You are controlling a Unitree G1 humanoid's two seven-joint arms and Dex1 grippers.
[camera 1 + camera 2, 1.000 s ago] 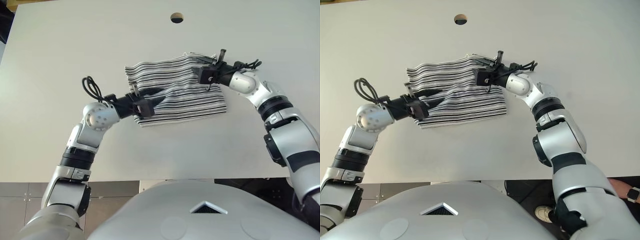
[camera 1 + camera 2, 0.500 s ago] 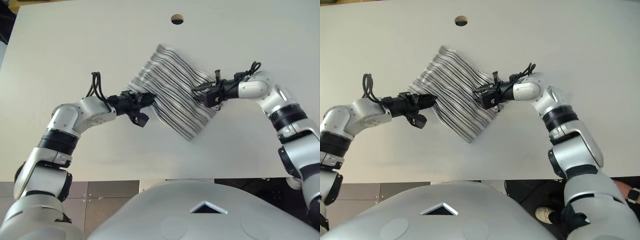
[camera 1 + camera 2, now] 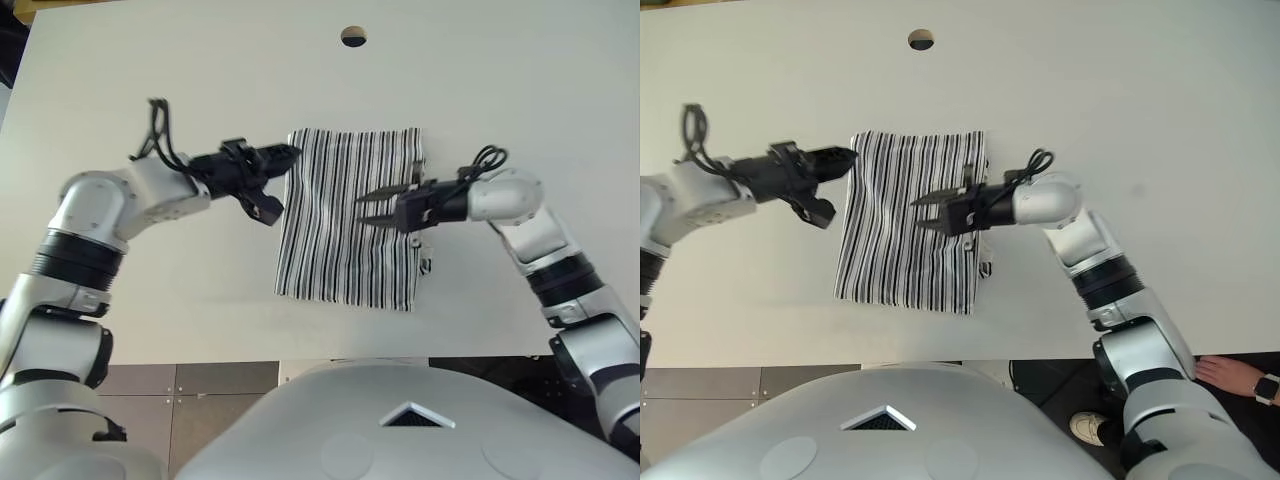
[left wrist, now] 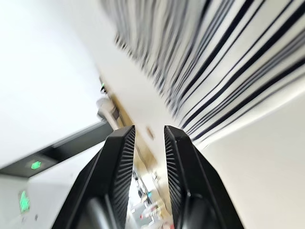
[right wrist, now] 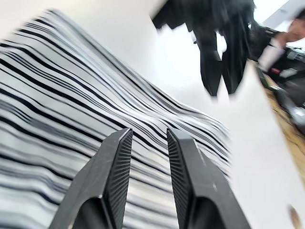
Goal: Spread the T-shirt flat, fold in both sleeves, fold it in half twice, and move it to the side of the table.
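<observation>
the t-shirt (image 3: pixel 330 235) lies folded into a long striped rectangle on the white table (image 3: pixel 200 310), straight towards the robot from the round hole (image 3: pixel 353 37) in the tabletop. its long axis runs from the hole side to the table's near edge, the near end leaning a little to the left of the hole's line, and the dark stripes run the same way. the short edge nearest the hole looks straight. the right long edge is flat at the corner nearest the hole, and a small bit of cloth pokes out farther from the hole. the near short edge stops short of the table's front edge.

the left gripper (image 3: pixel 287 152) is towards the robot from the hole and to its left, pointing at the shirt's far left corner, just off the cloth; its fingers (image 4: pixel 121 143) are parted with nothing between them. the right gripper (image 3: pixel 362 209) is farther from the hole, over the shirt's right half, pointing left; its fingers (image 5: pixel 116 157) are spread and empty, with stripes showing through the gap. whether they touch the cloth cannot be told.
</observation>
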